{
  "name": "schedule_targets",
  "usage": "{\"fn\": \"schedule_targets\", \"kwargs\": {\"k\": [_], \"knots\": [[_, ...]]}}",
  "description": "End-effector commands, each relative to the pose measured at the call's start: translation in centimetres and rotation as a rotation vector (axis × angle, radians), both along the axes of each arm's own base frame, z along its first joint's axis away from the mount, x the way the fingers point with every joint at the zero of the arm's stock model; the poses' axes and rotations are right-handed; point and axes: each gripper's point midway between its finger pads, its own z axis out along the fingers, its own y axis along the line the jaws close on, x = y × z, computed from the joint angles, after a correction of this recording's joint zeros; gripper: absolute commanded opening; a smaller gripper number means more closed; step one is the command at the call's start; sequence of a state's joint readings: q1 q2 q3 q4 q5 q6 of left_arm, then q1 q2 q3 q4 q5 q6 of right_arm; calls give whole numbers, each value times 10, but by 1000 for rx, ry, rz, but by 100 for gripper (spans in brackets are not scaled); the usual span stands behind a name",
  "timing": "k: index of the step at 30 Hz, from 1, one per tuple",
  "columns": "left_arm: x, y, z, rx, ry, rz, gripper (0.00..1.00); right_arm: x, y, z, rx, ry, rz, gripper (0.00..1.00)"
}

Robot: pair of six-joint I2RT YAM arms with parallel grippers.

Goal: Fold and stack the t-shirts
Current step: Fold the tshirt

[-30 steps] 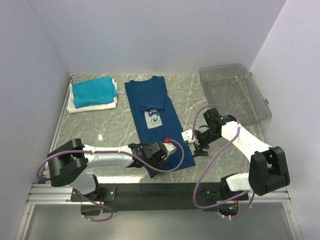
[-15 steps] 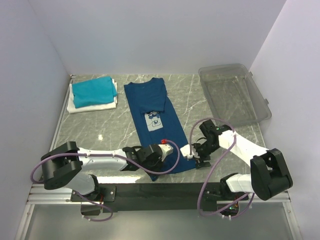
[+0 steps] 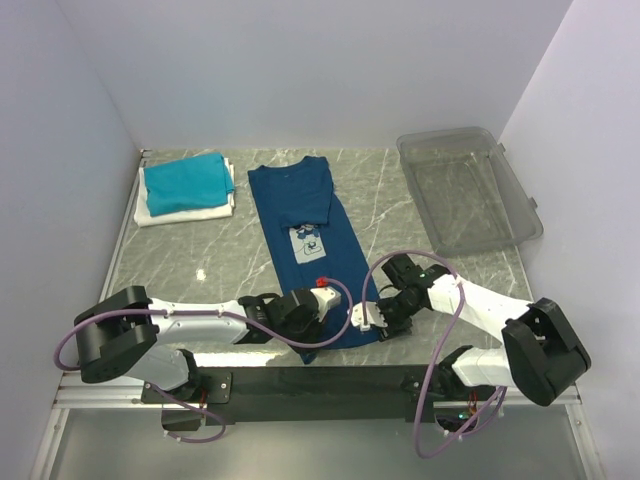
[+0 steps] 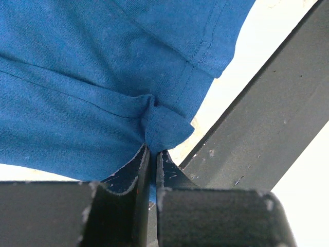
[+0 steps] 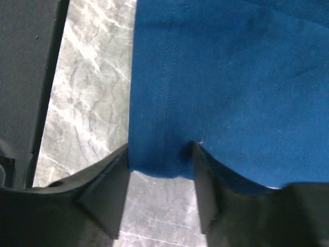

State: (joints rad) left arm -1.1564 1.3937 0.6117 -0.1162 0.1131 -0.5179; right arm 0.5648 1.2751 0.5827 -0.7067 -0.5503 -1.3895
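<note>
Navy t-shirt [image 3: 300, 200] lies on table [image 3: 390, 195], well apart from bin [image 3: 465, 195].

On the table [image 3: 385, 200], centre: spread t-shirt [image 3: 305, 205]; rear left: folded stack [image 3: 185, 188]; rear right: bin [image 3: 470, 190].

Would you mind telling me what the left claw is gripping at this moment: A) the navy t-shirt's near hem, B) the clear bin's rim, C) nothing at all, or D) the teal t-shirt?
A: in the left wrist view the left claw is shut on a bunched fold of the navy t-shirt.
</note>
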Motion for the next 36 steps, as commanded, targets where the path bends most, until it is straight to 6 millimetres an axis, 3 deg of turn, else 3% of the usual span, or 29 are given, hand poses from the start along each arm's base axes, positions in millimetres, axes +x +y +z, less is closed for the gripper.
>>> {"fn": "schedule_targets", "kwargs": {"k": [1,4,8,13,18,23,27,30,33,36], "knots": [[-1,-11,13,-68,8,-10,1,9,-1,-7,-22,-59,-41,55],[-1,-10,14,-72,5,-13,1,13,2,-6,-13,-60,-79,43],[-1,-8,15,-77,-3,-14,1,16,6,1,3,-56,-107,17],[0,-7,23,-106,-4,-30,1,17,15,22,64,0,-151,0],[5,-8,36,-162,-3,-37,1,12,22,47,132,89,-168,0],[21,-4,51,-208,-5,-34,1,21,28,68,190,124,-203,0],[48,-4,68,-227,-37,-31,1,49,37,82,228,158,-300,0],[72,-1,71,-192,-45,-31,1,86,46,102,249,161,-398,0],[102,5,83,-183,-67,-22,1,118,49,103,244,167,-484,0],[129,14,82,-134,-60,-30,1,162,59,122,260,165,-579,0]]}}
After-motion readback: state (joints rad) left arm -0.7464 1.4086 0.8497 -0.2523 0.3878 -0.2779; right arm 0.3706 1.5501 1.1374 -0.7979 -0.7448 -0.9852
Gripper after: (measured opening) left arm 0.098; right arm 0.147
